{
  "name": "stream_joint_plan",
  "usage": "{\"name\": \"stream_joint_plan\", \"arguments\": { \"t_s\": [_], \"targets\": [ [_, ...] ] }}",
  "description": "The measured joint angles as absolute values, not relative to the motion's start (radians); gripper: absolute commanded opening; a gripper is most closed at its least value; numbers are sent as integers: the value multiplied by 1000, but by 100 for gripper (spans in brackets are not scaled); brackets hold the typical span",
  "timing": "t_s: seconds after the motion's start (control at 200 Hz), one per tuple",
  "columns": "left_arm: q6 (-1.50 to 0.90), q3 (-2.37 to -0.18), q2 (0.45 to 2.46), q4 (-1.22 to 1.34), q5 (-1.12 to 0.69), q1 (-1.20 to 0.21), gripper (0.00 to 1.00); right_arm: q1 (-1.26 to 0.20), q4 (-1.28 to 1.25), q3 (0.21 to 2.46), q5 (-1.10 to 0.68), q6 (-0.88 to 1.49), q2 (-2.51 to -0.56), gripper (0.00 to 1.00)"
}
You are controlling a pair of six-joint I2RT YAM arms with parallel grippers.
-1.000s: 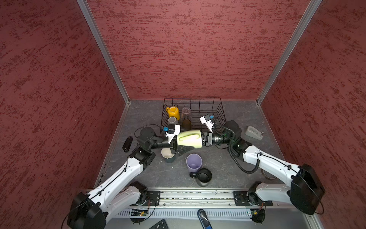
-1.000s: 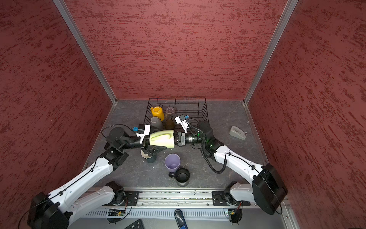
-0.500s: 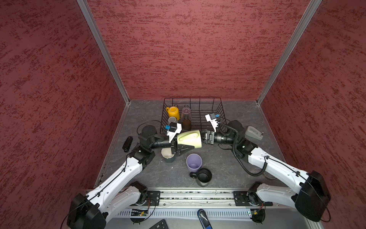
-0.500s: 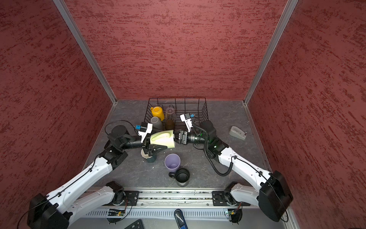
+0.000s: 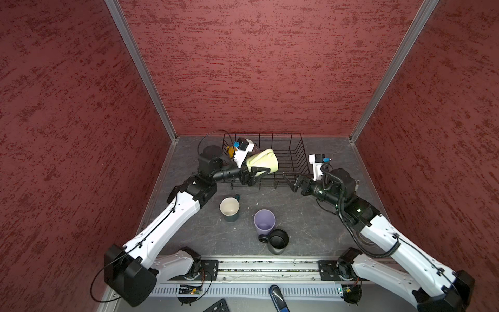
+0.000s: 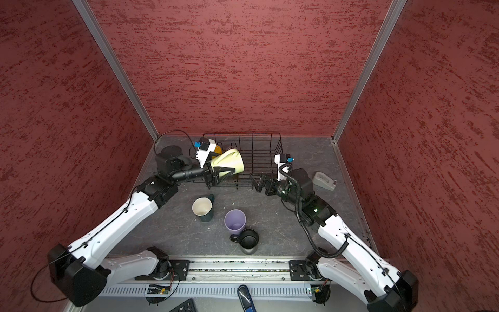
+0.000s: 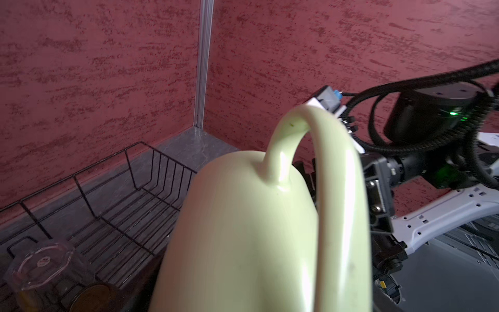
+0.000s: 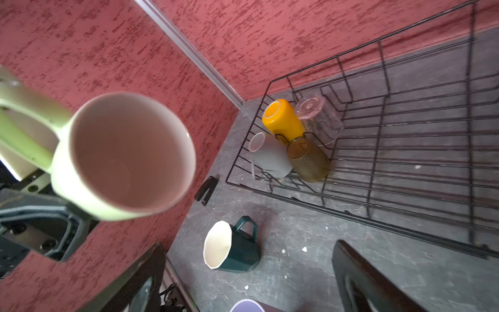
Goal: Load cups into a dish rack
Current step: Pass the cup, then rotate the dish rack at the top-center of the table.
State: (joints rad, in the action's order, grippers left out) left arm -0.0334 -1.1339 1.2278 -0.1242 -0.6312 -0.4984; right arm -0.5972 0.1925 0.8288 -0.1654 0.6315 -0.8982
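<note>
Left gripper (image 5: pixel 255 174): clamped on pale green mug (image 5: pixel 263 161), carried clear of the table above the near left edge of dish rack (image 5: pixel 295 158). Mug on its side, handle up, long axis level, base toward the holding wrist, mouth toward right gripper (image 5: pixel 288 181).

Right gripper: jaws wide apart, empty, apart from the mug, by the rack's near right corner.

Pad contact hidden behind the mug body; probably near the base.

Rack's left end: yellow mug (image 8: pixel 282 118), grey mug (image 8: pixel 270 156), clear glass (image 8: pixel 320 118), amber glass (image 8: pixel 307 159). Free floor to their right.

Judged next: tip mouth down, lower beside clear glass.

Unloaded on table: teal mug (image 5: pixel 230 209), lilac tumbler (image 5: pixel 264 222), black mug (image 5: pixel 278 240).
</note>
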Motion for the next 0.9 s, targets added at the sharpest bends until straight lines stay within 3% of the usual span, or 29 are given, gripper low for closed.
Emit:
{"name": "stream_joint_plan", "arguments": {
  "t_s": [0.571, 0.897],
  "targets": [
    [-117, -1983, 1924, -780, -342, -510, 0, -593, 311, 827, 12, 549, -851, 98],
    [-138, -2402, 2249, -1058, -229, -535, 0, -443, 417, 889, 30, 490, -1009, 78]
  ]
}}
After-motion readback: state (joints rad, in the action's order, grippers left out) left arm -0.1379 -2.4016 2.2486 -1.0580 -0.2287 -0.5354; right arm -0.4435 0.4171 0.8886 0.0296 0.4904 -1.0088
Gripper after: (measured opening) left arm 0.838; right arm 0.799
